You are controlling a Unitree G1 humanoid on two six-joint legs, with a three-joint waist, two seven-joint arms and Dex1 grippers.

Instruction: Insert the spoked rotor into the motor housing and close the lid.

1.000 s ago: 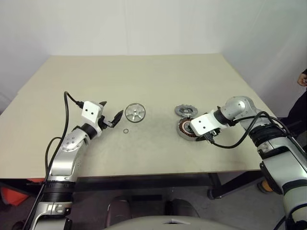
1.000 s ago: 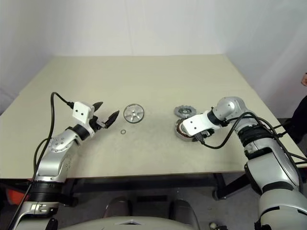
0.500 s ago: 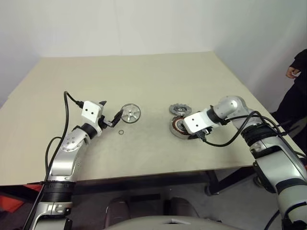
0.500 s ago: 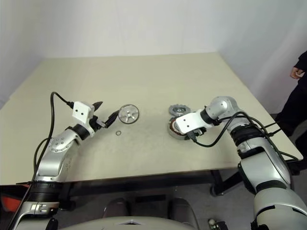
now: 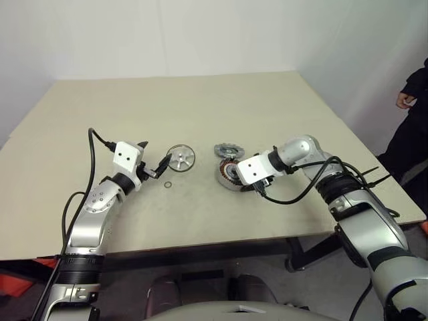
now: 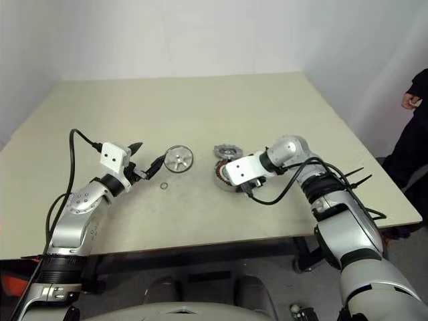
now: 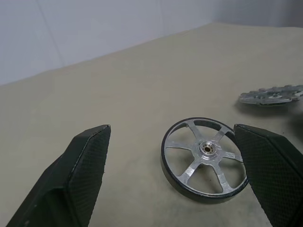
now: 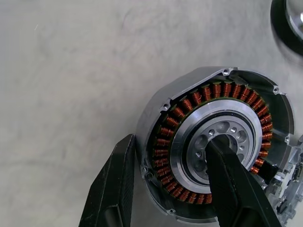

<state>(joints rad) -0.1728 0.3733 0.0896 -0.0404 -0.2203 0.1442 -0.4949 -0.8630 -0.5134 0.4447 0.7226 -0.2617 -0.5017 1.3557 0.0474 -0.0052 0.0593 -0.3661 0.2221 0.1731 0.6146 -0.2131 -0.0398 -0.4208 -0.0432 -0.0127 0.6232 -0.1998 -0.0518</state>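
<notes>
Sitting right of centre on the table (image 5: pixel 200 107), the motor housing (image 5: pixel 227 175) is a shallow grey cup, the lid (image 5: pixel 226 150) just beyond it and the spoked rotor (image 5: pixel 180 158) to its left. Seen from the right wrist, copper windings ring the housing (one finger (image 8: pixel 232 189) inside its hub, the other outside the wall): the right gripper (image 8: pixel 173 189) pinches it. Seen from the left wrist, the left gripper (image 7: pixel 177 156) stands spread wide, empty, about the shiny rotor.

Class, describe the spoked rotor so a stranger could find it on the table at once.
On the beige table, look just ahead of the open left hand. The spoked rotor lies flat there: a shiny silver wheel with open spokes, unlike the copper-wound motor housing and the notched lid.
</notes>
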